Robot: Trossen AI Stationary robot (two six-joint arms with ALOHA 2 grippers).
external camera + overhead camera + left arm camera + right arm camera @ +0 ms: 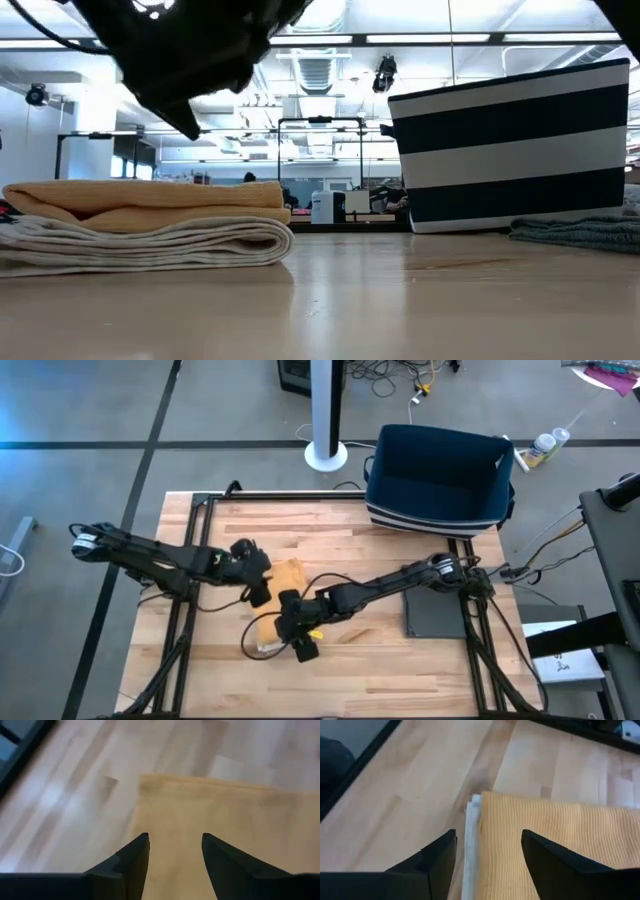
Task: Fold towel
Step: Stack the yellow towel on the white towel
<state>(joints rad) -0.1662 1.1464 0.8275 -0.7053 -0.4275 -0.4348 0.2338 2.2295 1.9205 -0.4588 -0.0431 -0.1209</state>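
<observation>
A folded yellow towel [284, 576] lies flat on the wooden table; in the low view its yellow layers [150, 200] rest on white folded layers [150, 245]. My left gripper [258, 594] hovers open over the towel's far-left part, and its wrist view shows the yellow cloth [225, 815] below its spread fingers [175, 851]. My right gripper [301, 644] hovers open above the towel's near end, over the edge where the white layers [471, 827] show beside the yellow [545, 840]. Nothing is between either pair of fingers.
A navy and white striped basket [440, 475] stands at the table's far right. A grey cloth [435, 613] lies flat on the right side. Black frame rails [200, 510] run along the table's left and far edges. Bare wood [370, 670] lies near the front.
</observation>
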